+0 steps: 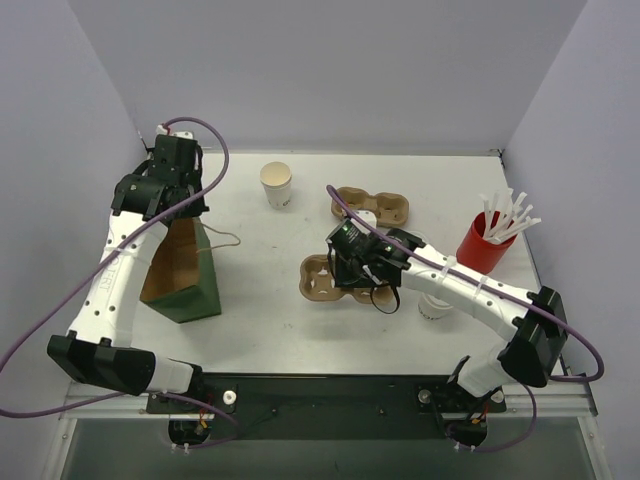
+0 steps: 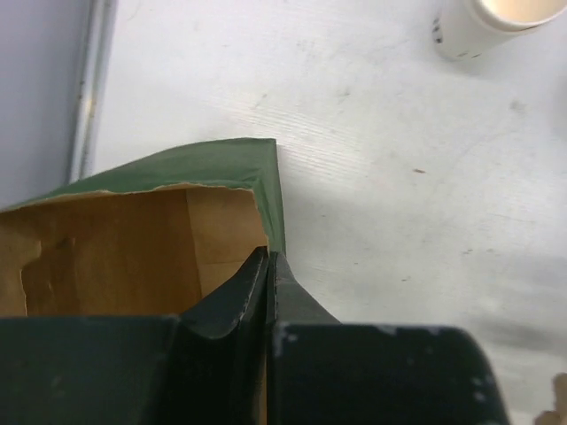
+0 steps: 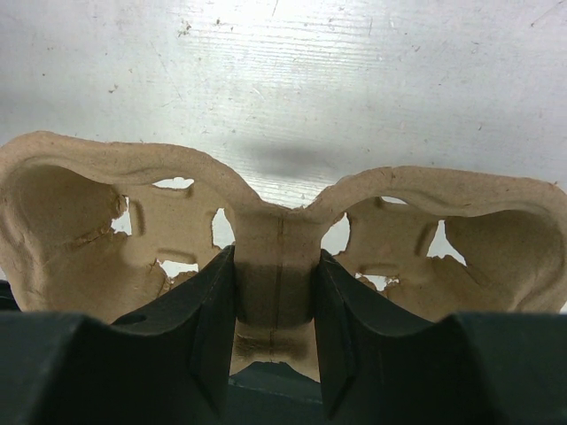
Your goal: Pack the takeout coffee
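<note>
White desk (image 1: 262, 335): left end effector (image 2: 267, 262) is pinching green paper bag (image 2: 221, 164) rim, right end effector (image 3: 276, 270) is clamping brown cardboard carrier (image 3: 84, 221).

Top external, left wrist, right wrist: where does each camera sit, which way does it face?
Top external: above and behind the bases, looking down on the table; left arm and right arm show.
Left wrist: on the left arm, looking down past left jaws shut on the green paper bag rim.
Right wrist: looking past right jaws gripping the cardboard cup carrier.
Shared: top external and left wrist both show the bag and white paper cup.
</note>
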Controlling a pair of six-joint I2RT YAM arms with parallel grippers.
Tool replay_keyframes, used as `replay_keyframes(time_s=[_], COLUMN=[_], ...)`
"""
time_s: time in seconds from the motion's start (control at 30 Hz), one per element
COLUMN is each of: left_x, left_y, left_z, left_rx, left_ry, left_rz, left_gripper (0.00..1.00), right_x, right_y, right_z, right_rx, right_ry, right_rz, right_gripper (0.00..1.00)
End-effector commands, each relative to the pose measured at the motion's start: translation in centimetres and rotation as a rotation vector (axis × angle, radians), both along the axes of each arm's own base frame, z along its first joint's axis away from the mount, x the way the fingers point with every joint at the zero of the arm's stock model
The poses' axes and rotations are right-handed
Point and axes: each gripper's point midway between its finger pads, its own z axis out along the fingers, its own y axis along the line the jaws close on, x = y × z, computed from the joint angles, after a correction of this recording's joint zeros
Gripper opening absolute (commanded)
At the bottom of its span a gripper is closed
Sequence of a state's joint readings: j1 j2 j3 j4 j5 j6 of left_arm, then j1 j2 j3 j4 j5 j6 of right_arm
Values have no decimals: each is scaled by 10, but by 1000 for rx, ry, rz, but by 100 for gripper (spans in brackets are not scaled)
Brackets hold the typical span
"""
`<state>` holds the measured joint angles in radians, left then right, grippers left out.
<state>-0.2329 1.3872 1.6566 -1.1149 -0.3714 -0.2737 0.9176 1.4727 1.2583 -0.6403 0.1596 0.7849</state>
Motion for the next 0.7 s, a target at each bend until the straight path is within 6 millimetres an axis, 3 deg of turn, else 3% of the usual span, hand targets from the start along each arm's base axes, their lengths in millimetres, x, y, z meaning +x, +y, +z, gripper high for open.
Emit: replay_keyframes(time_s=[0.0,0.3,0.43,0.57,0.67], left_x=[14,26,31,37,38], left_y=[-42,-108,-117,-122,-124], left_z=[16,-3,3,5,5], left_rx=[-210,-393,-419,-422,-401], left_ry=[-64,-35,-56,-53,-45], left_rz=[-42,-39,-28,-53,-95], left_gripper=[6,4,5,17,35], right_x=[2,11,12,12,12], right_y=[-16,-35,-40,-40,-40], right_z=[8,17,21,23,24], right_rx=[-23,-26,-18,-12,-8], right_ry=[-43,-78,-84,-87,-87], right_rz=[-48,-91,-102,-104,-109], right_gripper=[27,27,28,28,28])
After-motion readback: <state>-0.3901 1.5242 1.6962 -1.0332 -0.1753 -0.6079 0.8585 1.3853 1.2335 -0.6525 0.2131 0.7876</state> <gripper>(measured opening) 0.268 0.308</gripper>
